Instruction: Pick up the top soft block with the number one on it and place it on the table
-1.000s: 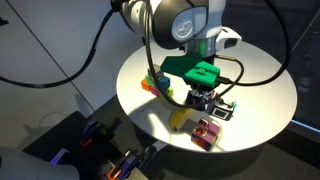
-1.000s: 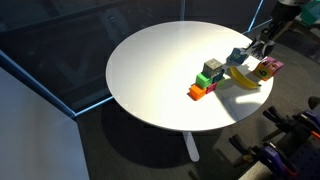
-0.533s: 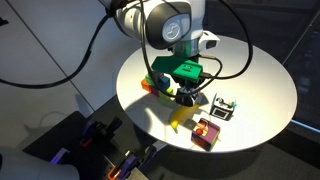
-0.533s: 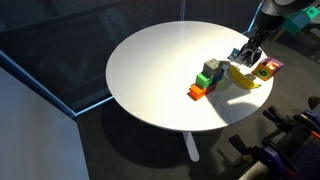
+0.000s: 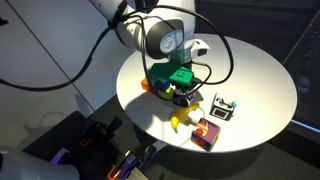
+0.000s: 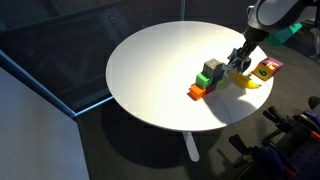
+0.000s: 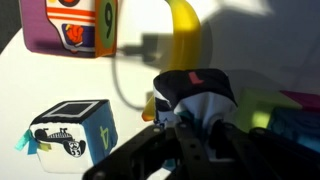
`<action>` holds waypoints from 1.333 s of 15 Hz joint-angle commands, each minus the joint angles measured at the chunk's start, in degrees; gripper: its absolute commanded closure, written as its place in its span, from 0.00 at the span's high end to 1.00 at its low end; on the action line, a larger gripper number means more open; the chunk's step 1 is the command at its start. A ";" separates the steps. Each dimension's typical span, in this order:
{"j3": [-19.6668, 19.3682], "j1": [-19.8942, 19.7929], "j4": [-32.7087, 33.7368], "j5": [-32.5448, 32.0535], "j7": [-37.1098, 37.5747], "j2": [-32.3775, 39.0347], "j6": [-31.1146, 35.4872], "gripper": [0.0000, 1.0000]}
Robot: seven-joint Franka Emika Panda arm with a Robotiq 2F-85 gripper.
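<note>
Block one (image 5: 223,108) is held above the white table (image 5: 262,72), near the banana (image 5: 180,120). The gripper (image 5: 184,96) is hanging close to the other blocks (image 6: 210,72), holding block one. It is closed around the block.

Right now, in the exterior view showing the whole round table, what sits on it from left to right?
Orange block → green block → banana → magenta cube.

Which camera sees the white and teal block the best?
The wrist view: the white and teal block is close up, faces clear. In an exterior view it looks tiny on the table; elsewhere I cannot pick it out.
</note>
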 commanded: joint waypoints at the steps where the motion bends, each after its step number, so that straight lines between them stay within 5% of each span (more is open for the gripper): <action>1: 0.52 0.69 1.81 -1.60 2.95 1.81 1.58 0.06; 20: 1.29 1.96 15.08 -0.41 8.13 12.35 0.47 0.06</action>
